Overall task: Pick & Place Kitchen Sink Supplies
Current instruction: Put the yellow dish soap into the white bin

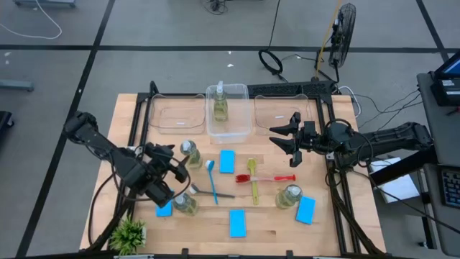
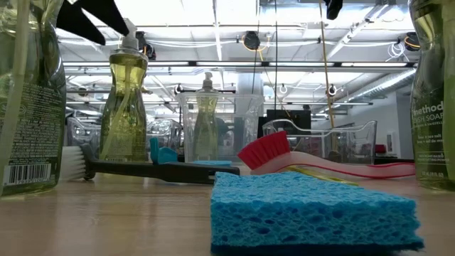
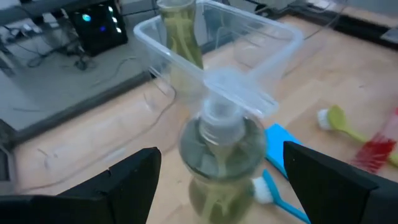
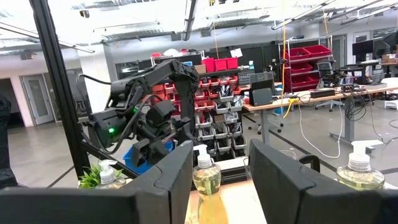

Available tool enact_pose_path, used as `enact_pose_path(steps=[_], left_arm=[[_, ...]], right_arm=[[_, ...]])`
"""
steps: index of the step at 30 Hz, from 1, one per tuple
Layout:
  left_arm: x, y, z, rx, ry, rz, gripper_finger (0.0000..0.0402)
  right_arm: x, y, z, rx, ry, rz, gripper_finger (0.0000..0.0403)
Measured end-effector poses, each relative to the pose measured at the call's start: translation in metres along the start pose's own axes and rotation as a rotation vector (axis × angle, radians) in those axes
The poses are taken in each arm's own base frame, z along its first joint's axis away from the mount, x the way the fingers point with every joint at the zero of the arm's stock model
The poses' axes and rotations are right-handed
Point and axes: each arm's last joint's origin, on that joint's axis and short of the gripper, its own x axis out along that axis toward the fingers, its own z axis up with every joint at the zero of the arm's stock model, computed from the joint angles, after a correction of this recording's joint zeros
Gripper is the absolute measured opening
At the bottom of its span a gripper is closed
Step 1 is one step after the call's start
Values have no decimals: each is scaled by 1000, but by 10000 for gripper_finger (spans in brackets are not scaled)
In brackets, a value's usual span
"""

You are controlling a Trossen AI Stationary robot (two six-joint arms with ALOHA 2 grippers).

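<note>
From the left, my left gripper (image 1: 175,170) hangs with its fingers spread wide and empty, lined up on a small clear bottle of yellow-green soap with a white pump top (image 1: 190,153) standing on the wooden table (image 1: 273,223). Only one such bottle (image 1: 220,105) sits in the middle clear plastic bin (image 1: 237,129) (so I judge we've barely started), while three bottles, four flat bright-blue sponges and the slim long-handled brushes lie loose on the boards. At right, my right gripper (image 1: 288,142) hovers by the empty right-hand bin (image 1: 284,108), its fingers partly apart and holding nothing.
</note>
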Motion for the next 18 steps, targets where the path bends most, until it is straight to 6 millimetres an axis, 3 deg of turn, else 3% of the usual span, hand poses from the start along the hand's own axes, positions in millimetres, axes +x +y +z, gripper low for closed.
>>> enact_pose_path(steps=[18], left_arm=[[27,-4,17,72,2,59,335]], right_arm=[[0,0,0,0,0,0,144]])
